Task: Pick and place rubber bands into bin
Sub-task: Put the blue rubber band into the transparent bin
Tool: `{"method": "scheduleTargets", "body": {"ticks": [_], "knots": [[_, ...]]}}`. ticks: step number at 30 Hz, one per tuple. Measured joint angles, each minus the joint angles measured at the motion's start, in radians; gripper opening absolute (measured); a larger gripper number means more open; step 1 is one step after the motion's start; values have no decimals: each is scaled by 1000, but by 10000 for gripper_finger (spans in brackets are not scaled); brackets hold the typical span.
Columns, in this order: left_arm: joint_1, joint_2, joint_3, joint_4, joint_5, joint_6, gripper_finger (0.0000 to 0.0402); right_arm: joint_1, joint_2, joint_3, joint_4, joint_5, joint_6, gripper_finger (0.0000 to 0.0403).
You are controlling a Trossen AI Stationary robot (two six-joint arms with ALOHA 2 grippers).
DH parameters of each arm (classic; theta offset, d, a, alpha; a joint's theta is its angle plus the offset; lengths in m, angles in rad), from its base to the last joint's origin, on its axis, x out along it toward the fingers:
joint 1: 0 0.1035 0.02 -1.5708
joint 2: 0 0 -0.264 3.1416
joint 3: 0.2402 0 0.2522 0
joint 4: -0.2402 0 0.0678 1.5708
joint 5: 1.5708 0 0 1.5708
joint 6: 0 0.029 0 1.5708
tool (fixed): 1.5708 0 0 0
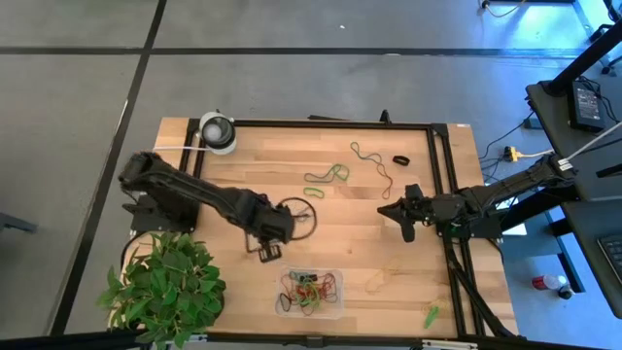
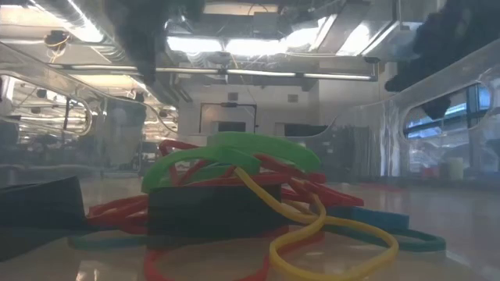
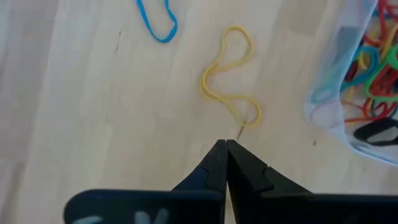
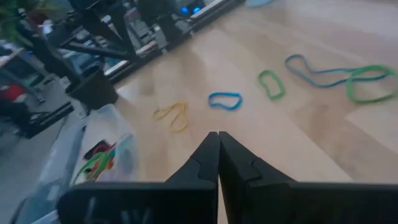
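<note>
The clear bin (image 1: 339, 309) stands near the table's near edge, with a heap of red, green, yellow and blue rubber bands (image 1: 309, 290) in it; the low view shows that heap (image 2: 234, 187) up close. Loose bands lie on the wood: green ones (image 1: 330, 176), a black one (image 1: 400, 159) and a yellow one (image 1: 374, 282). My left gripper (image 1: 267, 253) hangs just left of the bin, shut (image 3: 225, 144), its tips short of a yellow band (image 3: 230, 81). My right gripper (image 1: 404, 226) is at the table's right, shut (image 4: 217, 134), and touches nothing.
A round white-and-grey object (image 1: 218, 131) sits at the far left corner, a potted plant (image 1: 165, 287) at the near left corner. Black frame rails (image 1: 442, 175) run along the far and right sides. A blue band (image 3: 155, 22) lies beyond the yellow one.
</note>
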Motion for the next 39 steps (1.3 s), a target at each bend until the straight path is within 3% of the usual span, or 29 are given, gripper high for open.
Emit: {"method": "scheduleTargets", "body": {"ticks": [5, 8, 15, 20, 23, 29, 35, 39], "knots": [[28, -250, -362, 324, 13, -20, 2, -2, 79, 66, -3, 65, -12, 3], [40, -398, -542, 439, 6, -32, 2, -28, 164, 144, -69, 85, -10, 2], [59, -679, -795, 610, -72, -1, 2, -206, 454, 411, -348, 102, 40, 3], [85, -813, -860, 649, -147, 34, 2, -393, 654, 573, -588, 100, 148, 16], [105, -857, -870, 649, -158, 57, 2, -516, 743, 634, -653, 35, 148, 43], [124, -884, -870, 650, -108, 67, 2, -754, 867, 670, -655, -143, 74, 132], [124, -883, -870, 649, -152, 45, 2, -932, 945, 670, -619, -163, -80, 221], [124, -883, -870, 649, -217, -20, 2, -1011, 1004, 670, -508, -217, -180, 256]]}}
